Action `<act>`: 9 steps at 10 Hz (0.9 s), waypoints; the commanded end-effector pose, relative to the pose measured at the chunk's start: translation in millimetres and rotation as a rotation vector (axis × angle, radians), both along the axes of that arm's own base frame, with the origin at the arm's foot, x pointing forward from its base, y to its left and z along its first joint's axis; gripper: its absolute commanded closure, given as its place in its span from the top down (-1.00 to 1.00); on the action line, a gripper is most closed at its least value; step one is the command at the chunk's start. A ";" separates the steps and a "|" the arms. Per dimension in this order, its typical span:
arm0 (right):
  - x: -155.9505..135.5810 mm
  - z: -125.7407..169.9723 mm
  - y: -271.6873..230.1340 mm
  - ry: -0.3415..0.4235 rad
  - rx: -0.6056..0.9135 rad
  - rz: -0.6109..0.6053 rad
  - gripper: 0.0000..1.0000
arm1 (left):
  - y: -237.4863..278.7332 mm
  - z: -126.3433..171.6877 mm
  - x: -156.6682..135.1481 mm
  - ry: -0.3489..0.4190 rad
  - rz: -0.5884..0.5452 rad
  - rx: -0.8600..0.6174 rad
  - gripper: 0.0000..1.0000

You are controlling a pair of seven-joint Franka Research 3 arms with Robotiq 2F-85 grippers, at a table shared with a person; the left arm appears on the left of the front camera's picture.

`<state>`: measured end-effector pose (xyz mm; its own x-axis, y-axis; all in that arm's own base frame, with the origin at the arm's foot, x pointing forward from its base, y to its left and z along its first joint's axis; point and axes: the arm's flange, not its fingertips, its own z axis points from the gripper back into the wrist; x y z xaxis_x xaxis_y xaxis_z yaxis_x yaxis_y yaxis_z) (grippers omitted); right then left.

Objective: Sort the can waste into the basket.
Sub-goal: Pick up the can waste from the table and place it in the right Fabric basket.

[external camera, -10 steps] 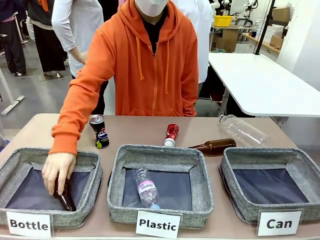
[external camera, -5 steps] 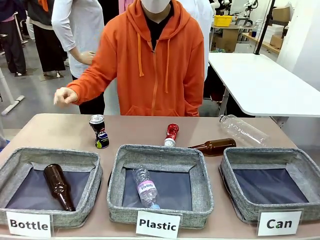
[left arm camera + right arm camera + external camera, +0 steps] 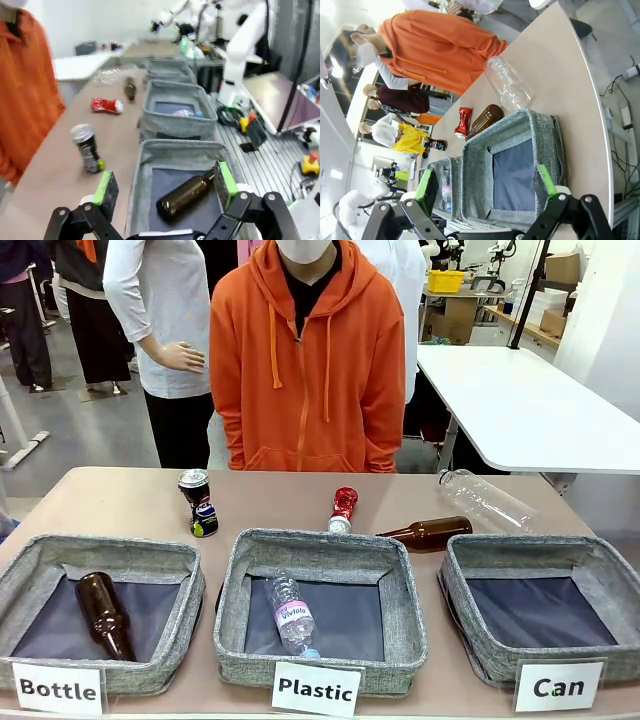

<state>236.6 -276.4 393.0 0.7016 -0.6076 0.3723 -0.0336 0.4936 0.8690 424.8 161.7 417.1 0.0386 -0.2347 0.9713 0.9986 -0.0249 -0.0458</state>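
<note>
The black Pepsi can [image 3: 198, 503] stands on the table behind the left basket; it also appears as the black can [image 3: 88, 148] in the left wrist view and the black can [image 3: 436, 145] in the right wrist view. The crushed red can [image 3: 343, 509] lies behind the middle basket, seen too as the red can [image 3: 106, 105] and the red can [image 3: 464, 121]. The "Can" basket [image 3: 600, 560] at the right holds nothing. My left gripper [image 3: 165, 186] hangs open to the left of the "Bottle" basket. My right gripper [image 3: 487, 187] hangs open to the right of the "Can" basket [image 3: 540, 130].
The "Bottle" basket [image 3: 30, 570] holds a brown glass bottle [image 3: 100, 615]. The "Plastic" basket [image 3: 320, 545] holds a small clear bottle [image 3: 291, 615]. Another brown bottle [image 3: 428, 533] and a large clear plastic bottle [image 3: 486, 500] lie on the table. A person in an orange hoodie [image 3: 310, 360] stands at the far side.
The person let go of the brown bottle in the "Bottle" basket, withdrew the hand and stood upright. The bottle rolled slightly to the left in the basket.
</note>
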 end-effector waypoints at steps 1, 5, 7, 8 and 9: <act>2.6 -0.5 -2.1 -0.041 -0.002 -0.006 1.00 | -51.8 -6.7 27.5 -0.008 -0.112 0.081 1.00; 2.6 -0.5 -2.1 -0.041 -0.002 -0.006 1.00 | -127.2 -40.5 81.6 -0.047 0.029 0.140 1.00; 2.6 -0.5 -2.1 -0.041 -0.002 -0.006 1.00 | -147.1 -60.2 108.0 -0.016 0.112 0.175 1.00; 2.6 -0.5 -2.1 -0.041 -0.002 -0.006 1.00 | -156.2 -70.3 120.1 0.002 0.132 0.183 1.00; 2.6 -0.5 -2.1 -0.041 -0.002 -0.006 1.00 | -158.4 -76.9 130.9 0.011 0.175 0.186 1.00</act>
<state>236.4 -276.6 393.0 0.7011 -0.6081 0.3724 -0.0333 0.4937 0.8690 543.9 9.8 338.3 0.0777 -0.4093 0.9091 0.9918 0.1241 -0.0289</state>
